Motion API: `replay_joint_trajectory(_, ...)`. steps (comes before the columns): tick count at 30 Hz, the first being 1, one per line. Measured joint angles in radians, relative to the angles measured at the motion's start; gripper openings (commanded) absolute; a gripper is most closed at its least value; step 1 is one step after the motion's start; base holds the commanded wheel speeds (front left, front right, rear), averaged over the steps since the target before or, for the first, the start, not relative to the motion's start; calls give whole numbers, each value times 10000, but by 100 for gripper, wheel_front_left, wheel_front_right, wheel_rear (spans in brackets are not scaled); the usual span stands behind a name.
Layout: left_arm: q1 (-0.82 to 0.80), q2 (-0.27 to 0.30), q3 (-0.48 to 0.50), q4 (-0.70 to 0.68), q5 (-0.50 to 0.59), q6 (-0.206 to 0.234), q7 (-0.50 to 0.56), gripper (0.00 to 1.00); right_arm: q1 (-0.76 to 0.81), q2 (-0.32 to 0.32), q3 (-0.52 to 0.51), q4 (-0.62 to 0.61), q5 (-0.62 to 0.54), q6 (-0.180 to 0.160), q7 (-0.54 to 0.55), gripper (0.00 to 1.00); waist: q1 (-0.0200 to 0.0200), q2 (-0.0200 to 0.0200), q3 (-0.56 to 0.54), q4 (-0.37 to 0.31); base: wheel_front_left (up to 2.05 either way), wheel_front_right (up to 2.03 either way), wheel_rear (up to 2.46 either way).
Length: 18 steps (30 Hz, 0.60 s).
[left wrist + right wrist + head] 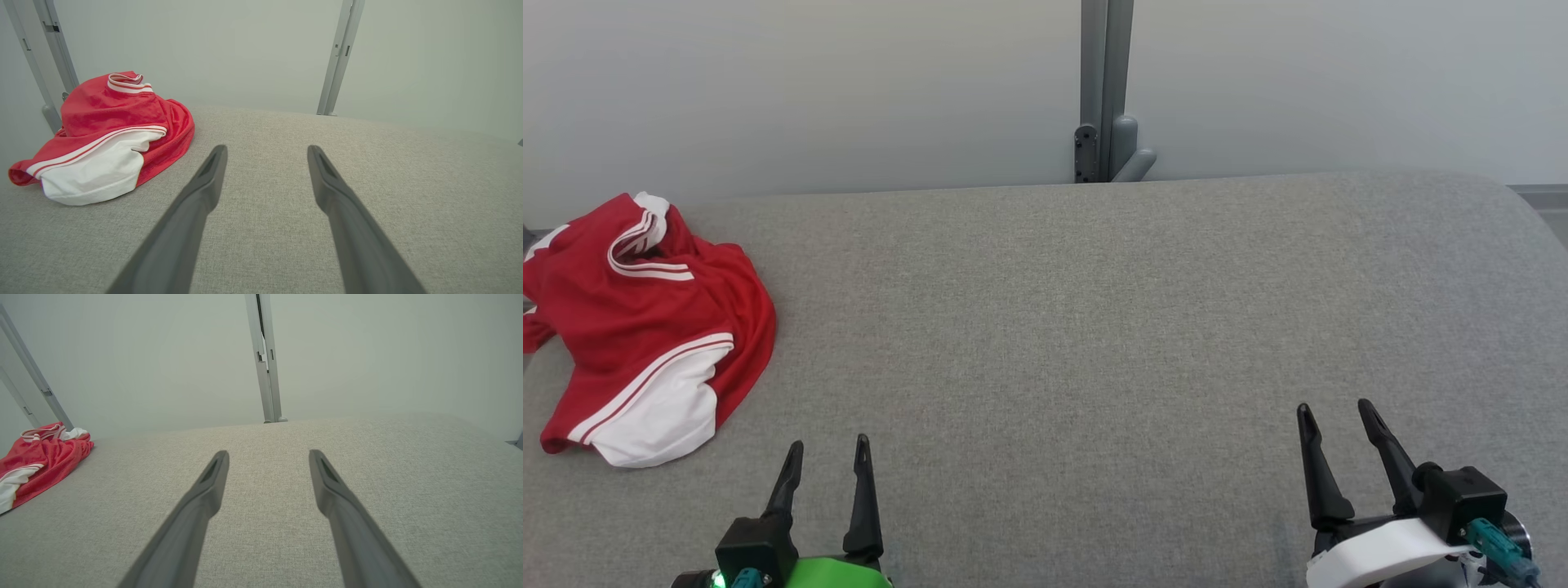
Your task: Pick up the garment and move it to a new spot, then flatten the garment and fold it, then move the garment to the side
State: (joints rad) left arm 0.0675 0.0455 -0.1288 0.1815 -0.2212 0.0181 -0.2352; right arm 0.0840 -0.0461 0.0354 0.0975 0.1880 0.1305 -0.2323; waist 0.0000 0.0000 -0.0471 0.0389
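The garment (pixel 645 327) is a crumpled red piece with white panels and white stripes, heaped at the far left of the grey fabric surface (pixel 1094 327). The same heap lies at the upper left of the left wrist view, garment (pixel 110 134), and at the left edge of the right wrist view, garment (pixel 36 461). My left gripper (pixel 827 445) hovers open at the lower left, just right of and nearer than the heap, holding nothing. My right gripper (pixel 1335 406) stands open at the lower right, far from the cloth, with nothing between its fingers.
A grey metal post (pixel 1105 90) with a bracket rises behind the far edge at centre, against a pale wall. The surface's right end curves away at the corner (pixel 1527 212). The garment lies near the left edge.
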Motion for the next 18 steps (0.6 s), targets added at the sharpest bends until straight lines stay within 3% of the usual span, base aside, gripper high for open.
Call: replay_joint_trajectory(18,76,12,-79,10,836,-15,-290,100,135,-17,50,-71,-1049,0,-301,100,0,1,-17,32,0,0,0)
